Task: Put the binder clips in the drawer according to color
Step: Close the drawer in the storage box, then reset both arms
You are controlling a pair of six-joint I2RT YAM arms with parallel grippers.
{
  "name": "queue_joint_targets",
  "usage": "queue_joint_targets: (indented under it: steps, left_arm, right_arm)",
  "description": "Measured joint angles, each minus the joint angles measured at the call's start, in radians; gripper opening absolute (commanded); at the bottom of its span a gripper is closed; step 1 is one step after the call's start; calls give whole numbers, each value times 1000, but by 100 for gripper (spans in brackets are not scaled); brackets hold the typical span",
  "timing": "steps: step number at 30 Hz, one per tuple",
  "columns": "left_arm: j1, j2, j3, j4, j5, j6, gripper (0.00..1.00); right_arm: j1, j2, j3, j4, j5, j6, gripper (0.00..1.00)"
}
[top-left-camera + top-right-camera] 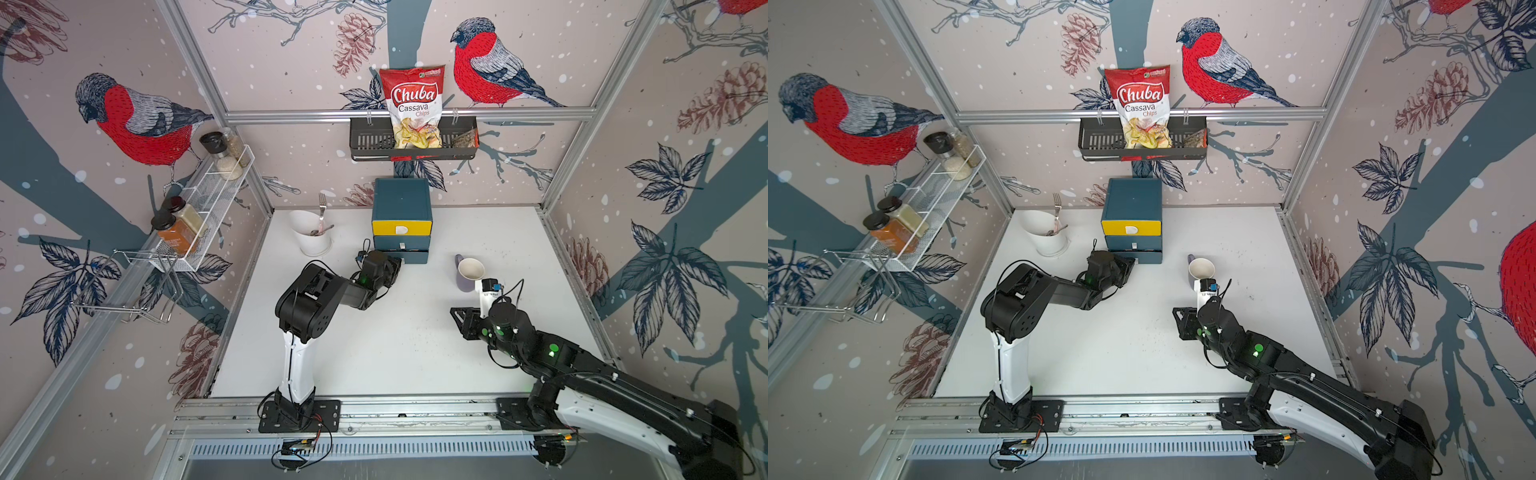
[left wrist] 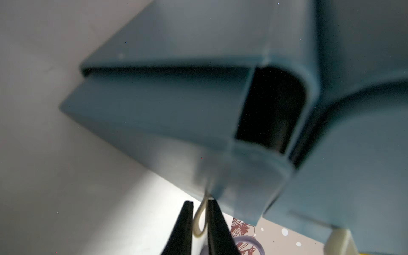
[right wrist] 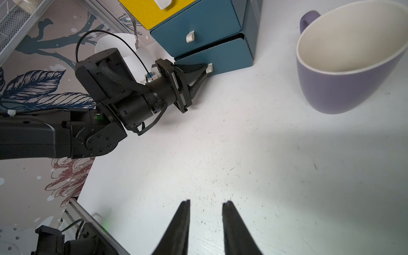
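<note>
The left arm has glossy black rounded joint housings, one white link and a flat black base plate with small screws. A braided black cable sleeve runs along its wrist, and a ring of screws dots a joint cover. The right arm is black with a white lower shell and green lights. The right gripper has black tapering fingers.

The drawer looks matt plastic, the mug glossy ceramic.
</note>
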Motion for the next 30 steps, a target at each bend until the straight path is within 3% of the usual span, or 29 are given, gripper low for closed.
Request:
queue_joint_targets:
  steps: [14, 17, 18, 22, 23, 24, 25, 30]
  left_arm:
    - [25, 47, 48, 2, 27, -26, 18]
    - [27, 35, 49, -7, 30, -25, 21]
    - [27, 24, 45, -8, 30, -24, 24]
    - [11, -74, -39, 0, 6, -15, 52]
    - [2, -113, -75, -1, 3, -10, 64]
    - [-7, -152, -109, -2, 1, -2, 90]
    - [-17, -204, -148, -6, -8, 3, 97]
    - [-39, -529, -317, -119, -72, 85, 97]
  right_arm:
    - [-13, 0, -11, 5, 1, 0, 32]
    - [-21, -2, -13, 4, 5, 0, 41]
    - [-25, -3, -13, 4, 8, 0, 45]
    - [-70, -21, 1, -9, 33, -6, 71]
    - [-90, -22, 18, -19, 40, -14, 83]
    - [-106, -23, 36, -24, 48, -26, 99]
    - [-125, -23, 60, -30, 60, -33, 100]
    - [-262, -25, 165, -50, 109, -110, 100]
